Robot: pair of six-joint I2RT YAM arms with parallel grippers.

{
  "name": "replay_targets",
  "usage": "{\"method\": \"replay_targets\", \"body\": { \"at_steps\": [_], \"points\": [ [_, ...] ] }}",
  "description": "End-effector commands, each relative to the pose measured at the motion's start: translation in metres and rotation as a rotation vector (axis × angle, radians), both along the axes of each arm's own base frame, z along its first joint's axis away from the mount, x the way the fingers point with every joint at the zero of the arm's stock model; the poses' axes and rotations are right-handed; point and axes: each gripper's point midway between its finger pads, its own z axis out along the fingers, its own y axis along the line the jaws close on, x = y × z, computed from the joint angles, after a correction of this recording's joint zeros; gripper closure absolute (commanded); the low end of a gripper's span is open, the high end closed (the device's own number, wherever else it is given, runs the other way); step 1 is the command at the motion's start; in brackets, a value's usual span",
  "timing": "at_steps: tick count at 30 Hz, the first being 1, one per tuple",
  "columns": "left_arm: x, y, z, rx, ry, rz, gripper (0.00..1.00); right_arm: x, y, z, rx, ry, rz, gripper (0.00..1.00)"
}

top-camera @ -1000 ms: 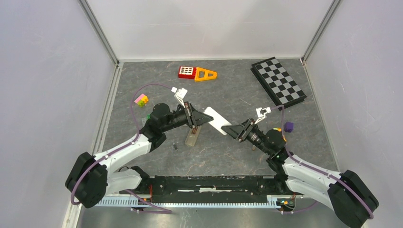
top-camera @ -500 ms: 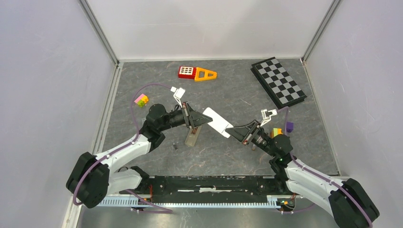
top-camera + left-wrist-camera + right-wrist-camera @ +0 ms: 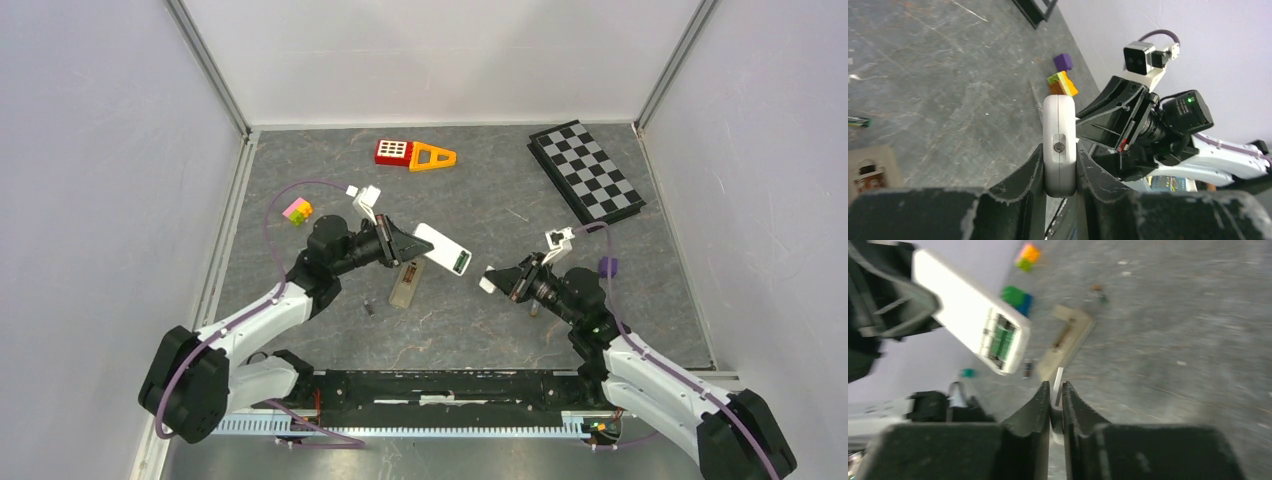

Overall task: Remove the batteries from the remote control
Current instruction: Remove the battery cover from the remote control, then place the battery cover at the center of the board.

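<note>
We grip the white remote [image 3: 440, 248] in our left tool [image 3: 407, 244], raised off the worktop [image 3: 500, 190], its long axis pointing at our right tool [image 3: 500, 279], which is pinched on the thin cover [image 3: 1058, 381] and lies nearest the open bay holding the batteries [image 3: 1001, 341].

Open gap between white remote [image 3: 442, 249] and cover piece [image 3: 487, 283] in right pincer [image 3: 498, 278], beige remote [image 3: 405, 284] lying below
</note>
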Motion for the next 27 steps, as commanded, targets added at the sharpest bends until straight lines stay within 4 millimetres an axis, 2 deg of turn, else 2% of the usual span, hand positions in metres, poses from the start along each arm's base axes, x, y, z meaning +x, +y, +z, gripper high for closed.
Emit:
{"method": "replay_targets", "body": {
  "at_steps": [1,4,8,12,14,15,18,19,21,24,25,27],
  "points": [
    [0.014,0.014,0.001,0.059,-0.074,0.098,0.98,0.014,-0.032,-0.038,-0.274,0.021,-0.115,0.92],
    [0.009,0.009,-0.005,0.051,-0.047,0.053,0.98,0.014,-0.027,-0.043,-0.295,0.037,-0.077,1.00],
    [-0.001,0.009,-0.023,0.060,0.005,0.019,0.98,0.028,-0.026,-0.057,-0.378,0.075,-0.068,1.00],
    [-0.024,0.005,-0.044,0.071,0.073,-0.082,0.98,0.049,-0.022,-0.062,-0.455,0.074,-0.020,1.00],
    [-0.031,0.006,-0.055,0.069,0.110,-0.066,0.98,0.060,-0.021,-0.064,-0.468,0.081,0.010,0.93],
    [-0.036,0.006,-0.058,0.058,0.119,-0.059,0.98,0.064,-0.021,-0.068,-0.482,0.086,0.028,0.84],
    [-0.049,-0.001,-0.069,0.071,0.144,-0.087,0.98,0.070,-0.026,-0.080,-0.480,0.143,0.072,0.76],
    [-0.054,-0.004,-0.075,0.085,0.156,-0.118,0.98,0.073,-0.034,-0.085,-0.497,0.167,0.056,0.72],
    [-0.064,-0.010,-0.084,0.103,0.187,-0.203,0.98,0.078,-0.053,-0.089,-0.538,0.187,-0.017,0.56],
    [-0.076,-0.022,-0.093,0.119,0.217,-0.350,0.98,0.080,-0.075,-0.083,-0.628,0.168,-0.081,0.40],
    [-0.077,-0.025,-0.095,0.127,0.219,-0.384,0.98,0.080,-0.078,-0.081,-0.651,0.158,-0.089,0.36],
    [-0.075,-0.031,-0.105,0.172,0.240,-0.435,0.98,0.077,-0.092,-0.078,-0.718,0.183,-0.116,0.36]
  ]
}}
